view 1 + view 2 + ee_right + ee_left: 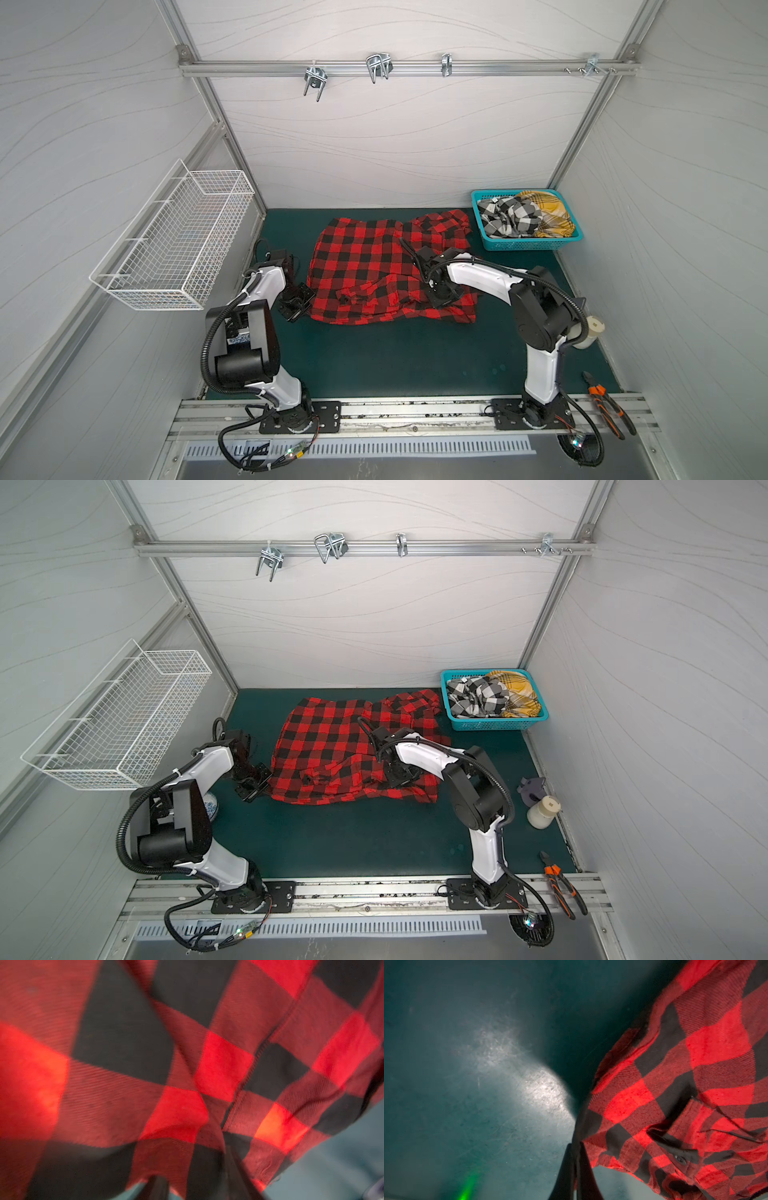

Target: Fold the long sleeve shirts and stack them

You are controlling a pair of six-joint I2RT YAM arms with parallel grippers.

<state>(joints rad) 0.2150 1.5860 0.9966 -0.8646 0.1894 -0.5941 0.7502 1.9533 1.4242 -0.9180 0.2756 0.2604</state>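
Left end effector [576, 1167]: I had it clamped on the near-left hem of the red-and-black plaid shirt [374, 266], likely to lift a fold. My right end effector [442, 295] sat in the cloth, grip unclear. Shirt lay spread on the desk [395, 357].

The shirt [365, 266] is red-and-black plaid; the basket [532, 245] is turquoise
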